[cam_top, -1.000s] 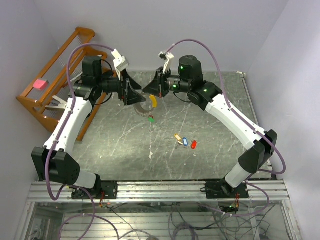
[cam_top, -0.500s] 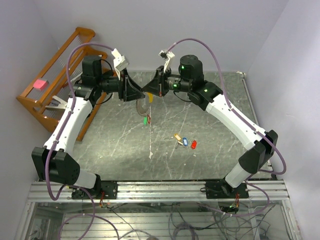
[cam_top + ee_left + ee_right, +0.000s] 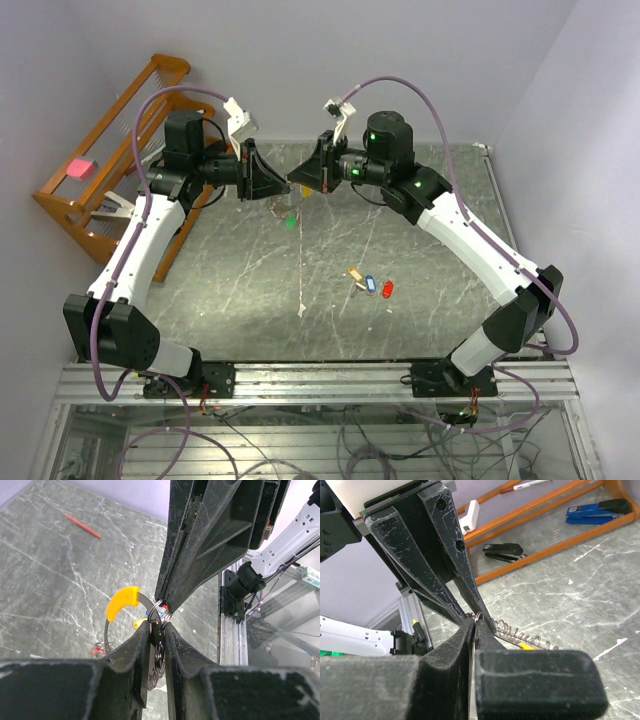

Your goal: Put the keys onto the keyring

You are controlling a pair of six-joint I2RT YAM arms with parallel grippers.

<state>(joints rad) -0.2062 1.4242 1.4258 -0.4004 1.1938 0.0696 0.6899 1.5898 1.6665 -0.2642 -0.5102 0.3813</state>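
Both grippers meet tip to tip above the far middle of the table. My left gripper is shut on the keyring, pinching its dark plate and wire rings. The curved yellow piece sticks out to the left of the fingers. From the opposite side my right gripper is shut on a thin wire ring of the same keyring. A green key hangs just below them. On the table lie a yellow key, a blue key and a red key.
A wooden rack stands at the far left with a pink pad, a black stapler and a blue stapler. A thin red pencil and a small white scrap lie on the marble table top.
My left gripper has gone from wide open to shut on the keyring. The keyring with the green key has risen and swung in under the grippers. The right gripper stayed shut.
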